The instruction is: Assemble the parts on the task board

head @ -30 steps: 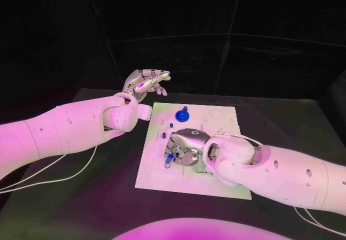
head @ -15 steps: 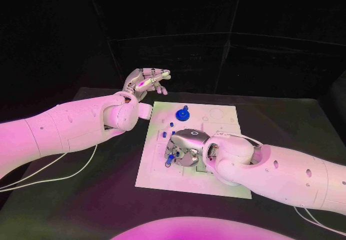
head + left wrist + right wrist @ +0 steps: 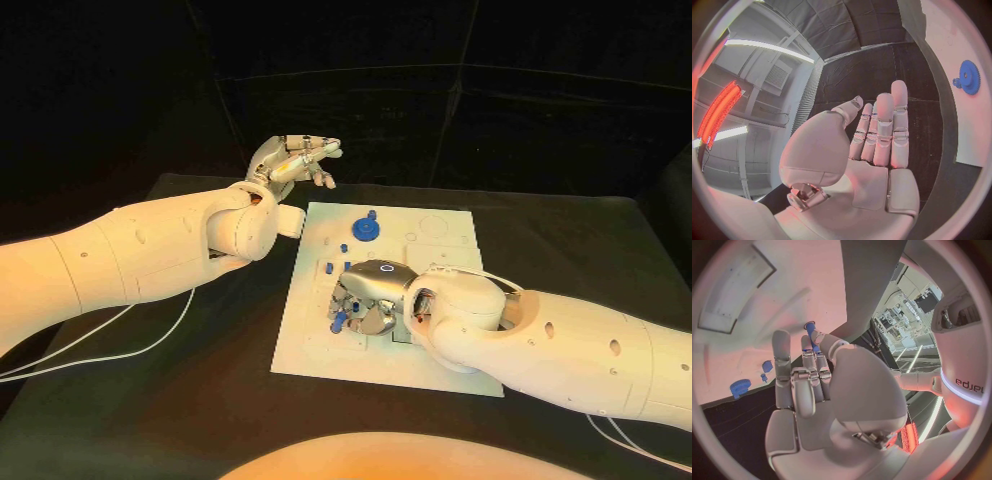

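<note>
The white task board point(image 3: 433, 350) lies in the middle of the black table. My right hand point(image 3: 371, 297) reaches down over its left half and pinches a small blue peg point(image 3: 338, 322) between thumb and fingertips; the peg point(image 3: 810, 331) juts past the fingertips against the board point(image 3: 767, 300). A blue gear point(image 3: 366, 231) sits at the board's far end with a blue peg point(image 3: 371, 215) just behind it. The gear point(image 3: 969, 77) also shows beside my left hand point(image 3: 873, 145). That left hand point(image 3: 294, 160) is raised off the board's far left corner, fingers apart and empty.
Loose small blue parts point(image 3: 346, 248) point(image 3: 330, 269) lie on the board just beyond my right hand, and some point(image 3: 739, 388) point(image 3: 767, 366) appear near its fingers. White cables point(image 3: 130, 350) trail over the table at the left. Bare table lies right of the board.
My right hand has shifted a little with the peg, staying low over the board's left half. The left hand has stayed raised in place.
</note>
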{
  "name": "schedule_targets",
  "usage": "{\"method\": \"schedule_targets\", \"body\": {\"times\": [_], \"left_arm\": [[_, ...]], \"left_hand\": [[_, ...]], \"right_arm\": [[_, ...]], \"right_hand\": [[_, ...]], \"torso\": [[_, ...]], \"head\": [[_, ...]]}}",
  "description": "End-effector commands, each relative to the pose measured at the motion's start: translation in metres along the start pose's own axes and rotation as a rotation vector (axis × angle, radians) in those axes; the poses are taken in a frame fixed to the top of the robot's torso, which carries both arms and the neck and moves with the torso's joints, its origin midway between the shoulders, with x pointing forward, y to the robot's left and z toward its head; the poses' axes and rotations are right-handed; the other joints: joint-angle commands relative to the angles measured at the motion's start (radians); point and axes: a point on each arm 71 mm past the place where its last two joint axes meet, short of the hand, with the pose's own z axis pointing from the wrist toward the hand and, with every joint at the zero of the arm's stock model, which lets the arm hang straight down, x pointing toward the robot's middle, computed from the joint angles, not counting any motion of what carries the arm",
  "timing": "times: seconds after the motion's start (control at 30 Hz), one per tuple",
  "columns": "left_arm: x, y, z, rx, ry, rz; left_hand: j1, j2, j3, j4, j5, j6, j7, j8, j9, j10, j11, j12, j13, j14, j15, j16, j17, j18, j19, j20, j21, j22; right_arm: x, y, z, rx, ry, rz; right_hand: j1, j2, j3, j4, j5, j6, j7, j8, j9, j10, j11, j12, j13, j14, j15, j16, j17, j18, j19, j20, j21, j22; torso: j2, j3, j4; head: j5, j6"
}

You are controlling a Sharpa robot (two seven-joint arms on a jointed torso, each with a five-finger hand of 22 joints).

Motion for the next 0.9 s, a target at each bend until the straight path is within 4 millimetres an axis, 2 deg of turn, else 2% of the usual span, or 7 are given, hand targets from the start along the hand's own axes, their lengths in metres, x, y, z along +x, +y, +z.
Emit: {"method": "schedule_targets", "body": {"times": [0.03,0.3,0.37,0.63,0.9], "left_arm": [[0.001,-0.001,0.0,0.006,0.009,-0.007],[0.001,-0.001,0.0,0.005,0.009,-0.007],[0.0,-0.001,0.0,0.005,0.008,-0.006],[0.0,-0.002,0.0,0.005,0.007,-0.006],[-0.001,-0.002,0.0,0.004,0.007,-0.006]], "left_hand": [[0.011,0.002,-0.007,0.0,0.0,-0.008,0.002,0.003,-0.001,-0.007,0.003,0.007,-0.001,-0.007,-0.001,-0.002,-0.002,0.013,-0.003,0.001,-0.005,-0.002],[0.011,0.002,-0.007,0.0,0.0,-0.008,0.002,0.003,-0.001,-0.007,0.003,0.007,-0.001,-0.007,-0.001,-0.002,-0.002,0.013,-0.003,0.001,-0.005,-0.002],[0.011,0.002,-0.007,0.0,0.0,-0.008,0.002,0.003,-0.001,-0.007,0.003,0.007,-0.001,-0.007,-0.001,-0.002,-0.002,0.013,-0.003,0.001,-0.005,-0.002],[0.011,0.002,-0.007,0.0,0.0,-0.008,0.002,0.003,-0.001,-0.007,0.003,0.007,-0.001,-0.007,-0.001,-0.002,-0.002,0.013,-0.003,0.001,-0.005,-0.002],[0.011,0.002,-0.007,0.0,0.0,-0.008,0.002,0.003,-0.001,-0.007,0.003,0.007,-0.001,-0.007,-0.001,-0.002,-0.002,0.013,-0.003,0.001,-0.005,-0.002]], "right_arm": [[0.001,0.0,0.001,0.005,0.01,-0.022],[0.002,0.0,0.003,0.022,0.016,-0.048],[0.003,0.0,0.003,0.025,0.022,-0.053],[0.011,0.002,0.003,0.021,0.042,-0.059],[0.01,0.004,0.003,0.006,0.014,-0.053]], "right_hand": [[-0.02,0.005,0.007,-0.012,0.004,0.006,0.004,0.003,0.0,0.011,-0.001,-0.01,0.001,0.106,0.005,0.002,0.263,-0.001,-0.013,0.001,0.004,0.0],[-0.036,0.004,0.01,-0.022,0.0,-0.002,0.005,-0.003,-0.002,0.007,-0.001,-0.023,0.0,0.106,0.003,0.002,0.263,0.0,-0.021,0.0,0.004,-0.008],[-0.042,0.003,0.011,-0.024,0.0,-0.01,0.009,-0.008,-0.003,-0.001,0.001,-0.03,-0.001,0.106,0.009,0.002,0.263,0.0,-0.023,0.002,0.004,-0.009],[-0.068,-0.015,0.005,-0.023,0.009,-0.045,0.021,-0.029,-0.007,-0.054,0.021,-0.059,-0.005,0.106,0.02,0.002,0.263,0.0,-0.029,0.013,0.002,-0.015],[-0.089,-0.034,-0.01,-0.019,0.015,-0.078,0.023,-0.043,-0.008,-0.09,0.029,-0.068,-0.004,0.106,0.028,0.002,0.263,0.001,-0.034,0.022,-0.001,-0.022]], "torso": [[0.0,-0.0002,0.0003],[0.0,-0.0002,0.0003],[0.0,-0.0002,0.0001],[0.0,-0.0005,-0.0003],[0.0,-0.0004,0.0006]], "head": [[-0.001,-0.001],[0.0,-0.002],[0.0,-0.003],[0.001,-0.005],[0.001,-0.005]]}}
